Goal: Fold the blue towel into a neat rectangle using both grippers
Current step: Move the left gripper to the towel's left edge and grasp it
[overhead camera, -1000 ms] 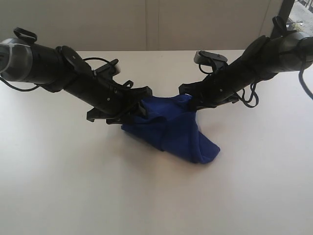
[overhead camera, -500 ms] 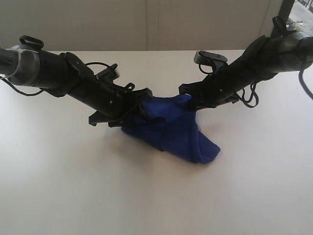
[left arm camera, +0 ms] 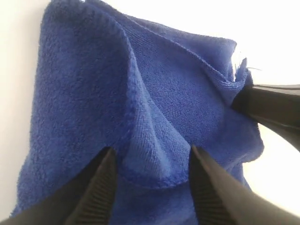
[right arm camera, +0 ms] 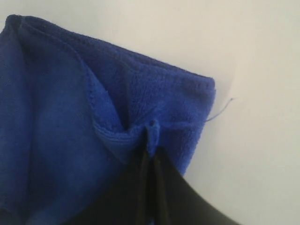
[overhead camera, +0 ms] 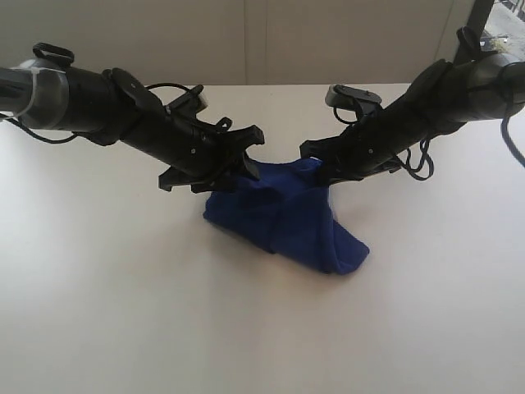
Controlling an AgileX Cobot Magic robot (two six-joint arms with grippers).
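The blue towel [overhead camera: 287,217] lies bunched in a crumpled heap at the middle of the white table. My left gripper [overhead camera: 248,167] hangs open at the heap's upper left edge. In the left wrist view a raised fold of the blue towel [left arm camera: 140,93] sits between the spread fingertips of the left gripper [left arm camera: 151,151], and neither touches it. My right gripper [overhead camera: 324,172] is shut on the towel's upper right corner. In the right wrist view the right gripper [right arm camera: 151,140] pinches a small tuck of the towel's hem [right arm camera: 122,136], which is lifted slightly.
The bare white table [overhead camera: 123,312] stretches all round the heap. Its far edge [overhead camera: 279,84] meets a pale wall. A thin loose thread [right arm camera: 220,111] sticks out from the towel's corner. The right gripper's black finger [left arm camera: 276,108] shows in the left wrist view.
The left arm has swung up and a little to the right, so its open gripper now stands higher at the towel's upper left edge. The right arm and the towel have stayed put.
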